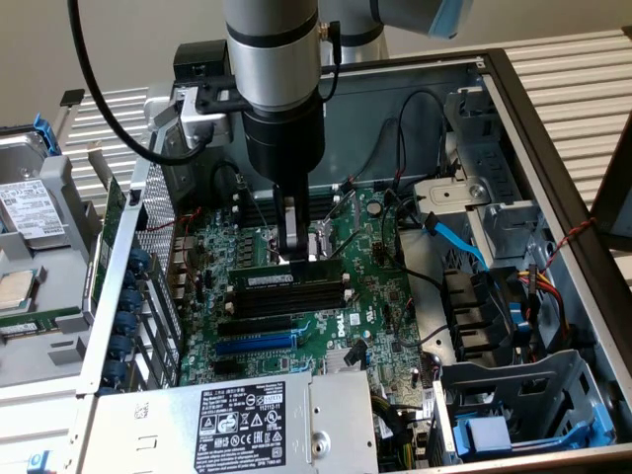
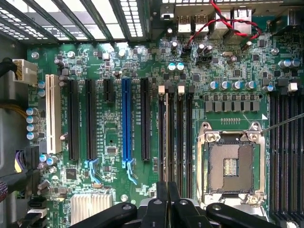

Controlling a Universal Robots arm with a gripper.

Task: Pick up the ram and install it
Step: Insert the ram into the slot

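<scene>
now fingers [image 1: 288, 237] nearly closed — pinching the ram [image 1: 272, 279].

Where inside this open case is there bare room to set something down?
Free: the power supply top, right of its label. Crowded: the memory slots under the tool, and the cables beside the drive cage.

exterior: high, oblique, wide | wrist: straight down, close | shared: motherboard [image 1: 380, 296]
</scene>
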